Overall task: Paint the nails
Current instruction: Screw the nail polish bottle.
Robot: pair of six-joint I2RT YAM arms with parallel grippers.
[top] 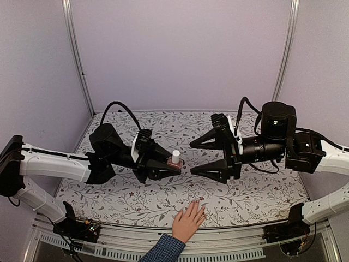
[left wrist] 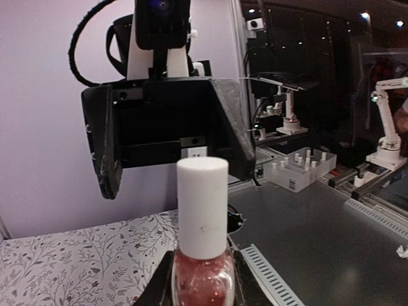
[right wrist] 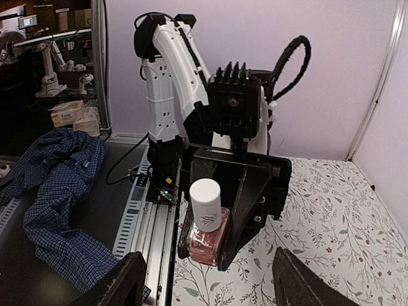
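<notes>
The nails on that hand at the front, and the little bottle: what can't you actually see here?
- Nails: top view only, too small on the hand to tell painted from bare.
- Bottle: in the left wrist view the bottom edge cuts off its base, and the left gripper covers its sides.
- Whatever sits under the white cap: hidden in every view, cap on.
</notes>
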